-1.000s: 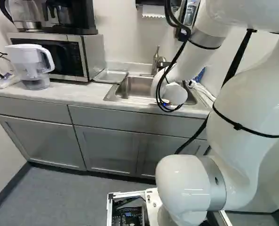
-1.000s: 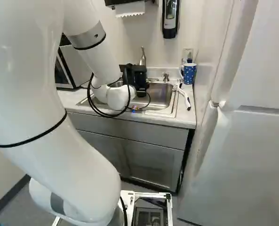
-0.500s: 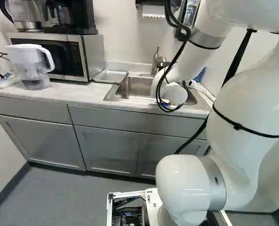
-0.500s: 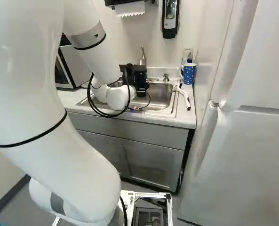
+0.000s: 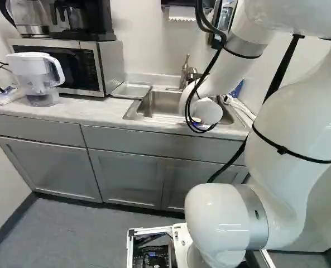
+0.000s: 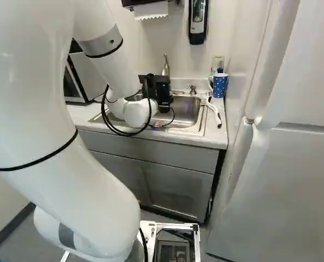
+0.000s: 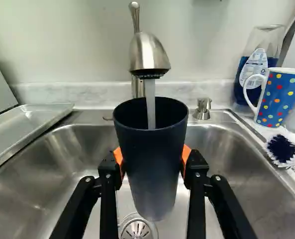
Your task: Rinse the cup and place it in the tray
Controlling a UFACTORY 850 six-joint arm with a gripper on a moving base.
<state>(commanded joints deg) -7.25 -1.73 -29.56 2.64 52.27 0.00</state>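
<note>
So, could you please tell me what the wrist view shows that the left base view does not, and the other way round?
Only the wrist view shows the tall dark blue cup, held upright in the black gripper with orange pads, the stream of water running into it, and the round metal drain.

Only the left base view shows the clear and white plastic pitcher and the grey cabinet doors.

Both show the stainless steel sink, the brushed metal faucet and the shallow metal tray.

Tray (image 5: 132,90) left of sink (image 5: 162,105), cup (image 7: 151,164) under faucet (image 7: 148,52), mug (image 6: 219,85) right
</note>
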